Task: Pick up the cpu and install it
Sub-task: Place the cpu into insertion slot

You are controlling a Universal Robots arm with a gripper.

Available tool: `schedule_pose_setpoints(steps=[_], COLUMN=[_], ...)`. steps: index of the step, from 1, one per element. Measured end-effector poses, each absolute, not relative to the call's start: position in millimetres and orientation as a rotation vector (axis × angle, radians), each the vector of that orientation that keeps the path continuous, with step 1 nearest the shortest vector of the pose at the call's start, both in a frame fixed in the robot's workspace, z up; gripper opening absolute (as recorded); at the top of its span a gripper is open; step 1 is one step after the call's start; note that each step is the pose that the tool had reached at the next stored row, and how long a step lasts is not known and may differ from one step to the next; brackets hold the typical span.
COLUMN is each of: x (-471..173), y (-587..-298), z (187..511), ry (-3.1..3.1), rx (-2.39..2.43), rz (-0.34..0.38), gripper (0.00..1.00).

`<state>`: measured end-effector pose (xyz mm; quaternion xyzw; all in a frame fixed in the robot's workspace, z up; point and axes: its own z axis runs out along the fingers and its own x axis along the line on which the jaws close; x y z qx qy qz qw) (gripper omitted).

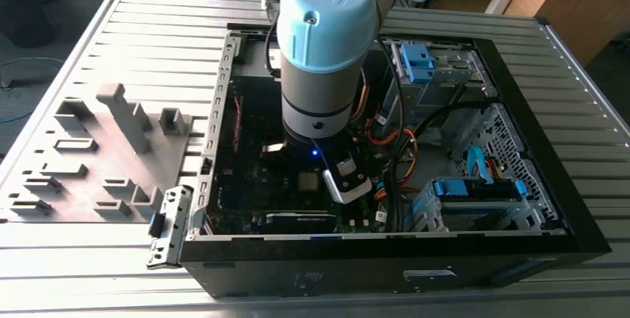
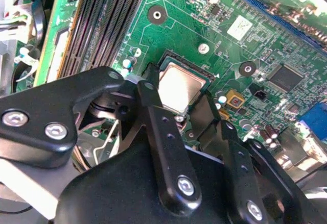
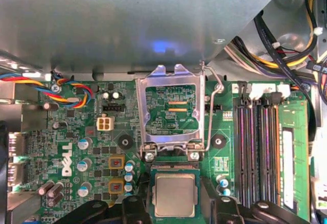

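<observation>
Seating time: end effector (image 2: 176, 99) hangs right over the socket (image 2: 186, 63), with the cpu (image 3: 175, 194) directly beneath it, lying flat inside the black frame. Gripping or released? I cannot tell. Keep it level, with no sideways drag. The chip is square, with a dull-silver lid and a thin darker rim.

Robotics lab, slatted metal bench (image 1: 147, 37), opened computer case (image 1: 394, 274) (robot arm (image 1: 320, 52) above), grey fixture blocks (image 1: 108, 148)
</observation>
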<state>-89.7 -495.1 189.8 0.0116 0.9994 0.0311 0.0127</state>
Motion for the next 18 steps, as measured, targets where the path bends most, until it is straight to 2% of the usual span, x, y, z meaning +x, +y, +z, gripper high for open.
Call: schedule_pose_setpoints(steps=[1,2,18], x=[-89.8,-89.8,-89.9], y=[-495.1,-495.1,-495.1], z=[189.9,189.9,190.0], ry=[3.115,3.115,3.115], rx=[0.036,0.036,0.036], rz=[0.097,0.097,0.097], gripper=[0.48,0.55,0.55])
